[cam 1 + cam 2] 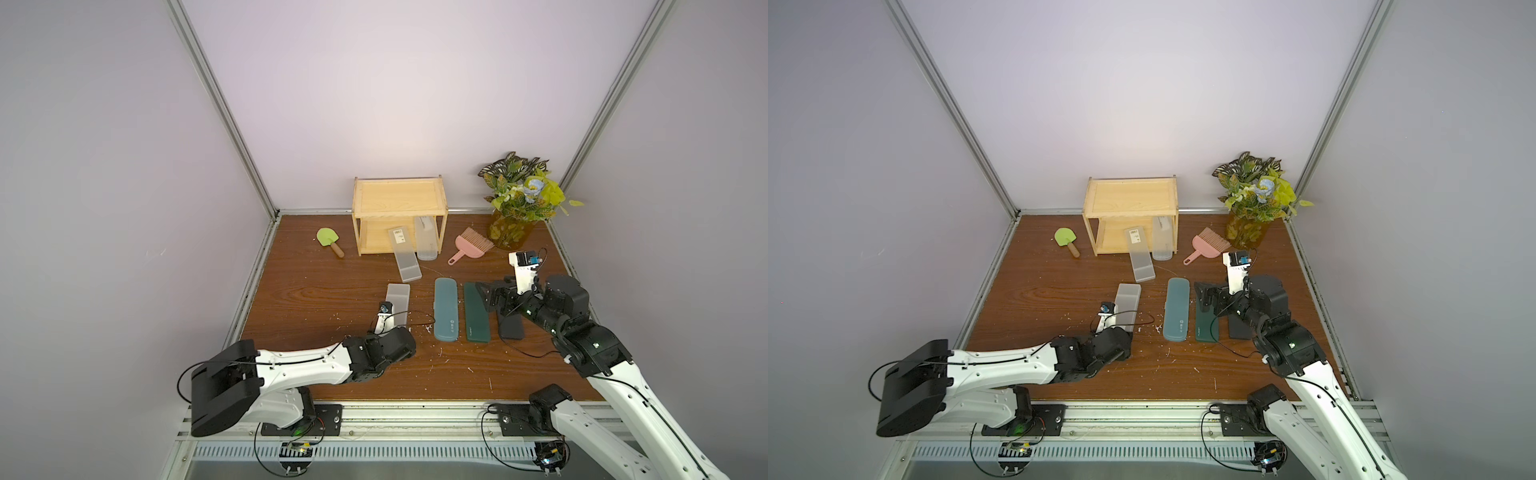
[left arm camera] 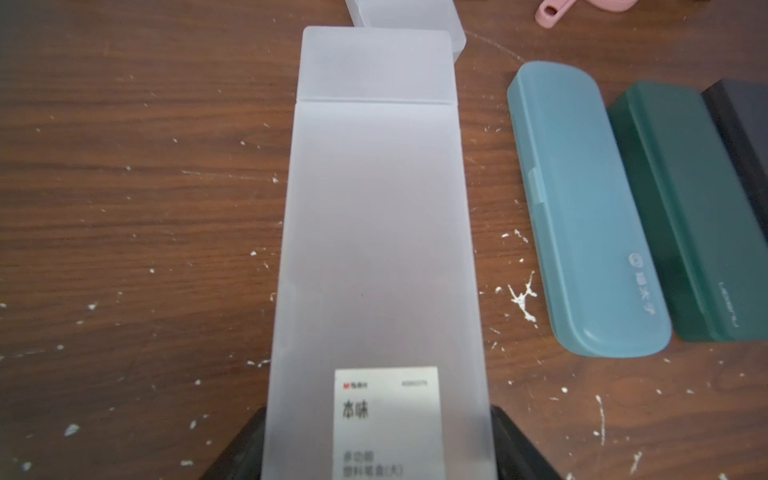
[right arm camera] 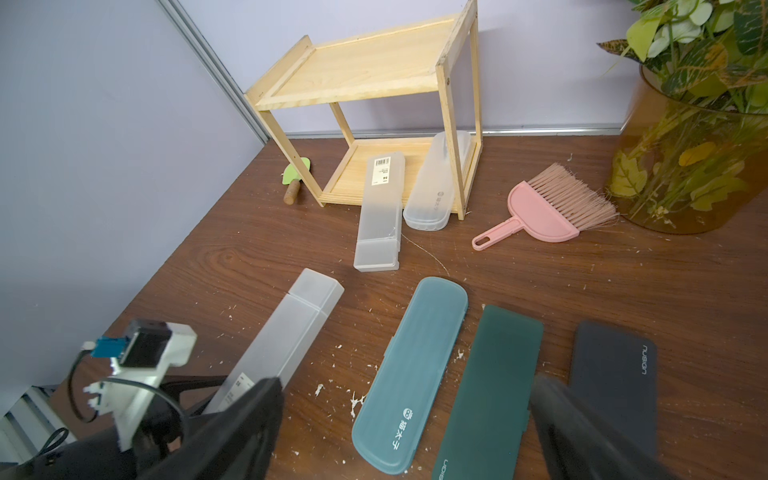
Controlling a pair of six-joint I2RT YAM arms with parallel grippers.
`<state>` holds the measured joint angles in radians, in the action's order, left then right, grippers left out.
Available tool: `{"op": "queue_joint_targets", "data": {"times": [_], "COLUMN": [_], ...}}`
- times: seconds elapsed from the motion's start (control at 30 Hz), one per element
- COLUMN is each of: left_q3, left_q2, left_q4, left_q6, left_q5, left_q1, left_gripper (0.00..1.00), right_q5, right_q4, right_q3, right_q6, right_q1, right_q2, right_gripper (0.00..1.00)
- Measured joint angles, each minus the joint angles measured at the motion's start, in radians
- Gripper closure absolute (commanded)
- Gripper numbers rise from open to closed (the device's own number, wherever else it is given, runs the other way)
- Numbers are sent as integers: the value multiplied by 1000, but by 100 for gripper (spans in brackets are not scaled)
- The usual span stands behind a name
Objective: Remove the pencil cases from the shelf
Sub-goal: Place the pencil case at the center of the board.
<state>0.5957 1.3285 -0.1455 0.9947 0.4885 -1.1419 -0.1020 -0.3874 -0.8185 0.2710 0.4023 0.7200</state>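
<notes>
Left wrist view: the left end effector [image 2: 378, 440] is clenched on the near end of the held frosted case [image 2: 374, 232] — its black fingers [image 2: 241, 453] press the two long edges, either side of a white label [image 2: 386, 419]. That case points toward 12 o'clock over the counter [image 2: 124, 208]; whether it rests on the wood or is raised, I cannot tell.

At its 3 o'clock three more pencil cases lie flat in a row, long sides running 12 to 6. First comes the light teal case [image 2: 582, 216], then the dark green case [image 2: 681, 216] just beside it, then the black case [image 2: 744, 124].

In a top view the shelf [image 1: 399, 197] stands at 12 o'clock of the counter, against the back wall. Two cases are partly on it. The barcode case [image 1: 405, 255] has its far end on the lower tier (sticker end inside) and its near end down on the counter toward 6 o'clock. The rounded clear case [image 1: 427, 245] lies just at its 3 o'clock, mostly on the lower tier, its near end poking past the front edge.

In the right wrist view the right end effector [image 3: 405, 386] is released — jaws wide, nothing between — hovering over the dark green and black cases.

A pink brush [image 1: 473, 245] lies at the shelf's 3 o'clock, a green spatula [image 1: 327, 237] at its 9 o'clock.
</notes>
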Motion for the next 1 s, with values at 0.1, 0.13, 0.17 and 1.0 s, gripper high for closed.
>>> {"op": "queue_joint_targets", "data": {"times": [0.1, 0.13, 0.17, 1.0], "left_q3": [2, 6, 10, 220], "left_q2": [61, 82, 97, 370], "left_q4": [30, 37, 41, 119], "left_q6": [23, 28, 31, 19], "left_q5": [0, 0, -1, -49], "left_q1": [-9, -10, -10, -11], "left_gripper": [44, 44, 44, 42], "right_q5": [-9, -9, -9, -10], "right_q4": [-6, -8, -10, -14], "right_q3": [0, 0, 0, -1], "right_q6": [-1, -1, -1, 6], "right_q1": [0, 0, 0, 0], "right_q2": [2, 2, 3, 41], "right_gripper": [1, 1, 1, 1]}}
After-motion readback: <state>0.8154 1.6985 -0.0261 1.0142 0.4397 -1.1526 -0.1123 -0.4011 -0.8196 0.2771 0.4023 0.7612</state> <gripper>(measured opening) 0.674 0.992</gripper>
